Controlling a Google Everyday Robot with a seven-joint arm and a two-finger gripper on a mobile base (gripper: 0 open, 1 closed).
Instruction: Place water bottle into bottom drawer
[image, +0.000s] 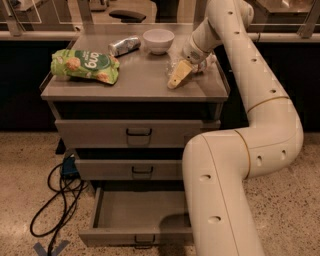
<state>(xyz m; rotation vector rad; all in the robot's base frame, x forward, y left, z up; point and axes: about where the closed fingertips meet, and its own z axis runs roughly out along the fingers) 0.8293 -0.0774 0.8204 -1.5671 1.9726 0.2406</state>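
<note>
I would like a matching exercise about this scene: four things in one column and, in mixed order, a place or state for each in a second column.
Things:
1. snack bag
2. can
3. bottom drawer
4. gripper

Places or states:
A. pulled open
B. down at the right part of the cabinet top
C. on the left part of the cabinet top
D. lying on its side at the back

Pairs: 1-C, 2-D, 3-A, 4-B.

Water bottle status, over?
Gripper on cabinet top, right side, by water bottle. Bottle not yet in bottom drawer. Drawer open, arm overhanging its right part.
</note>
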